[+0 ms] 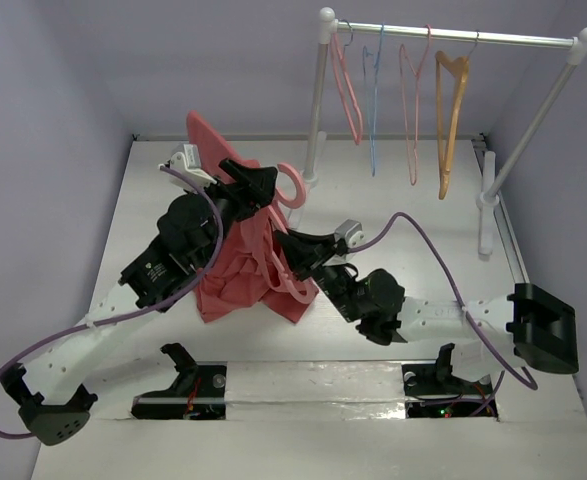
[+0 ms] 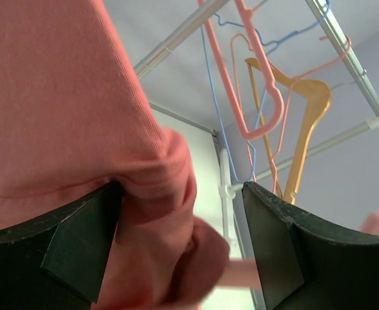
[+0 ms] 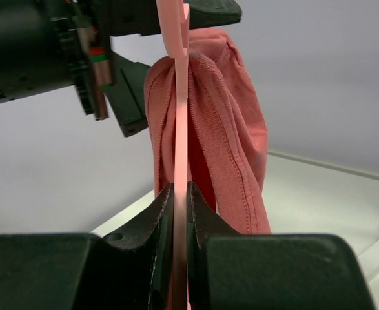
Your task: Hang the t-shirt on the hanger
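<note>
Near the middle of the table (image 1: 553, 430), the right gripper (image 3: 179, 190) clamps the hanger (image 3: 182, 129) while the left gripper (image 2: 181, 190) stands open, so the loose t-shirt (image 1: 233, 285) can slip off.

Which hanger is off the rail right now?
The thick pink hanger, clamped by the right gripper; the wire ones and orange one hang on the rail.

No text, label, brand, number or sign can be read anywhere, neither on the t-shirt (image 1: 233, 285), the hanger (image 3: 181, 142) nor the clothes rack (image 1: 453, 35).
</note>
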Available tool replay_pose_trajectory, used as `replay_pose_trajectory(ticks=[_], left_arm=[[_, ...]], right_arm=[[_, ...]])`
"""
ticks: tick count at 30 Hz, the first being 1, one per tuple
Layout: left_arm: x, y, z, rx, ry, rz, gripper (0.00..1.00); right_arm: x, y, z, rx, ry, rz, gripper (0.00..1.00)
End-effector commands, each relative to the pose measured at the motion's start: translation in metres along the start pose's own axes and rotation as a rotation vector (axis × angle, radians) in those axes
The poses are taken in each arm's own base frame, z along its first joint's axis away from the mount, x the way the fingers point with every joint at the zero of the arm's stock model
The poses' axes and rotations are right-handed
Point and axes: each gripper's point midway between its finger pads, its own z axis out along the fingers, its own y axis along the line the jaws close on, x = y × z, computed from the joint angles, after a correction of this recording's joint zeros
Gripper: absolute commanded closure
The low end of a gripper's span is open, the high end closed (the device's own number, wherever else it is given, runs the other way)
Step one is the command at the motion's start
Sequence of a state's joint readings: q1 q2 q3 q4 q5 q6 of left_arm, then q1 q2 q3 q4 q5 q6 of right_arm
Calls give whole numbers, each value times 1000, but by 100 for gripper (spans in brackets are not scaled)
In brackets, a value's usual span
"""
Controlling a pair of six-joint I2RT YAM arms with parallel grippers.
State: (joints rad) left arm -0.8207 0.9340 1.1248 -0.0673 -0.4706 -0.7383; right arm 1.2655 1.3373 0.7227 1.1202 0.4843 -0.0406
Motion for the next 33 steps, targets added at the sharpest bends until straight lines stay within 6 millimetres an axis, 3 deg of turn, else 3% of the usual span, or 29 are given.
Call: replay_pose_trajectory(ticks=[1,3,7,8,13,16,17,21,23,27,30,33], left_arm=[[-2,4,8,-17,-45,-65,29],[7,4,10,4,-35,-100,32],[14,6,9,42,-40,-171,48],[13,9,10,38,-48,-181,57],[23,20,0,67,-49,-251,73],[25,27,-6,81,-61,-276,88],[25,30,-6,74,-67,-273,100],[26,42,-12,53,-79,-254,100],[23,41,-15,64,-84,-259,100],[14,29,-19,107,-95,-278,100],[3,20,-23,137,-110,-299,100],[-7,12,-28,159,-125,-318,100]], right_arm=[[-45,9,3,21,-115,41,100],[-42,10,6,26,-102,33,100],[-33,15,12,36,-63,22,100],[-33,19,12,32,-63,30,100],[-22,18,14,55,-28,60,100],[-17,22,13,36,-4,76,100],[-14,22,12,41,4,109,100],[-9,26,-1,19,62,153,100],[8,25,-5,33,159,140,97],[18,26,-18,20,261,154,69],[12,25,-28,0,279,177,54],[2,23,-37,-11,293,185,46]])
